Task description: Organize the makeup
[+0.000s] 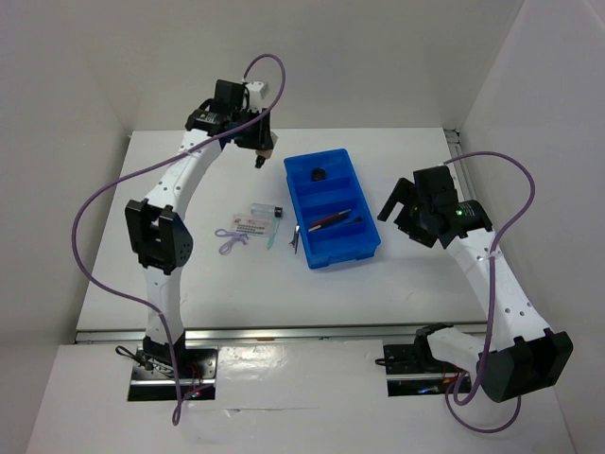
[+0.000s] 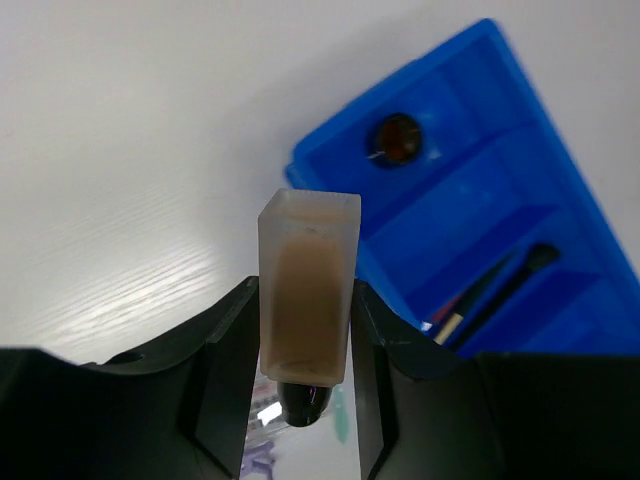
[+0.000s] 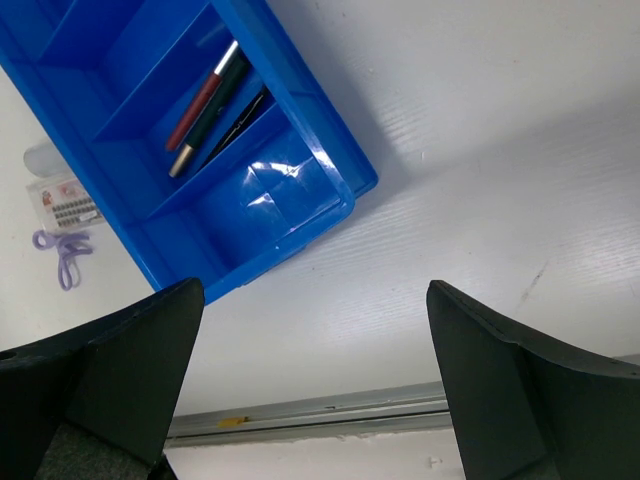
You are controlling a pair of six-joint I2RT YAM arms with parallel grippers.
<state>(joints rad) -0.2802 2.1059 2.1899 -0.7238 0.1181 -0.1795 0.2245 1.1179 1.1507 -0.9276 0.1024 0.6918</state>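
Clamping one bottle [image 2: 308, 250], left claw [image 2: 304, 310]

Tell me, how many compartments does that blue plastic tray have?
4, in one row along the blue tray: farthest holds a small dark round item, second empty, third holds thin pencils, nearest empty. None seem hidden.

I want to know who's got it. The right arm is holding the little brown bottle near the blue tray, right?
No, the left gripper holds the tan bottle, as the left wrist view shows. The right gripper is open and empty. The bottle is near the blue tray, yes.
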